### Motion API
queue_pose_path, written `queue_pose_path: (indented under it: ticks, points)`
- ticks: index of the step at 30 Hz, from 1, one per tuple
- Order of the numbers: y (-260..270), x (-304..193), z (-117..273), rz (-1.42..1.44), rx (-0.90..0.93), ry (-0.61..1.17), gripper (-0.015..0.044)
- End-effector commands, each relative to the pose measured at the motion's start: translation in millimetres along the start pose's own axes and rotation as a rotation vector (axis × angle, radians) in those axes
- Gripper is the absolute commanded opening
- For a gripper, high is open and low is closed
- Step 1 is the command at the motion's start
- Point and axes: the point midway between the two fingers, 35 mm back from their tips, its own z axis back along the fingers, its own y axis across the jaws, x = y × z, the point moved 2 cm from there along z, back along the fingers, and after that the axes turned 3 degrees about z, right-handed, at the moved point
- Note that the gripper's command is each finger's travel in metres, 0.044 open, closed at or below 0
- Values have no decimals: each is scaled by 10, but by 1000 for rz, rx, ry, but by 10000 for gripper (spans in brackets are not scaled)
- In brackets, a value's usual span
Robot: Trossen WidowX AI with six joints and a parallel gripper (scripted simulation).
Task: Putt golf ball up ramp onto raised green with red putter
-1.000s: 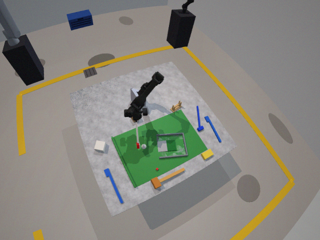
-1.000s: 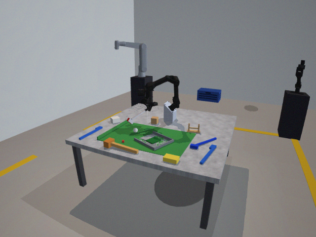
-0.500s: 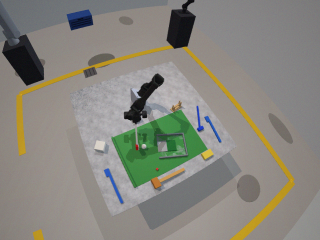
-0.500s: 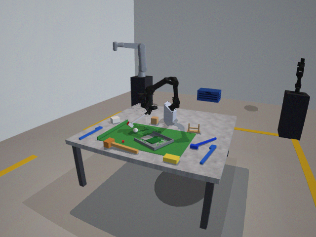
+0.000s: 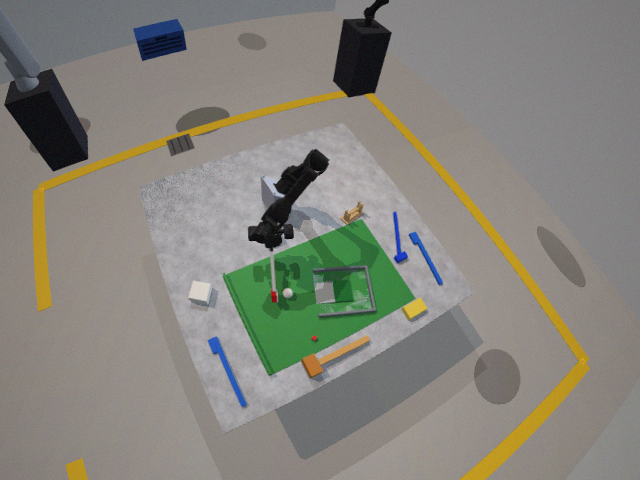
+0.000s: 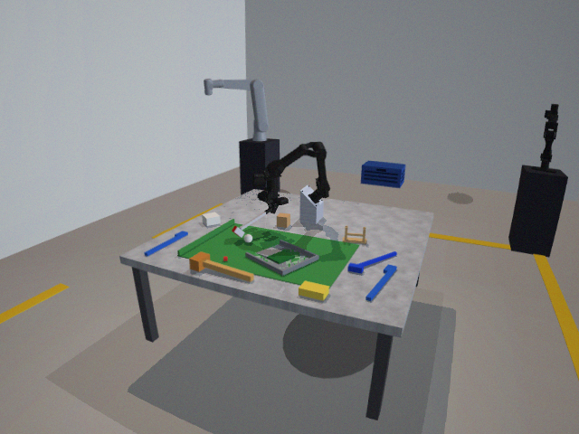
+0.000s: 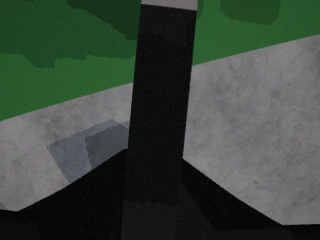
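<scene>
My gripper (image 5: 271,248) (image 6: 270,211) (image 7: 148,160) is shut on the putter's dark handle (image 7: 162,75). The putter's pale shaft (image 5: 272,272) (image 6: 253,221) slants down over the green mat (image 5: 289,335) (image 6: 205,248). Its red head (image 5: 273,296) (image 6: 235,229) is just left of the white golf ball (image 5: 287,292) (image 6: 248,238), with a small gap in the top view; whether it touches the mat is unclear. The ball lies between the head and the pale ramp (image 5: 324,292). The raised green (image 5: 342,289) (image 6: 281,256) has grey walls (image 5: 370,289) on three sides.
A green ridge (image 5: 248,328) edges the mat. Around it are a white block (image 5: 200,292), an orange mallet (image 5: 312,364), a yellow block (image 5: 415,308), a wooden rack (image 5: 353,212), several blue tools (image 5: 230,374) and a tan block (image 6: 283,221). A small red cube (image 5: 314,338) is on the mat.
</scene>
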Motion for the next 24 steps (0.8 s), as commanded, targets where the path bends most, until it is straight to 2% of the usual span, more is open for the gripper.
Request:
queue_pose_path:
  ticks: [1, 16, 24]
  points:
    - [-1, 10, -72, -6, 4, -7, 0]
    - [-5, -2, -91, 0, 1, 0, 0]
    - [-293, -12, -122, -6, 2, -8, 0]
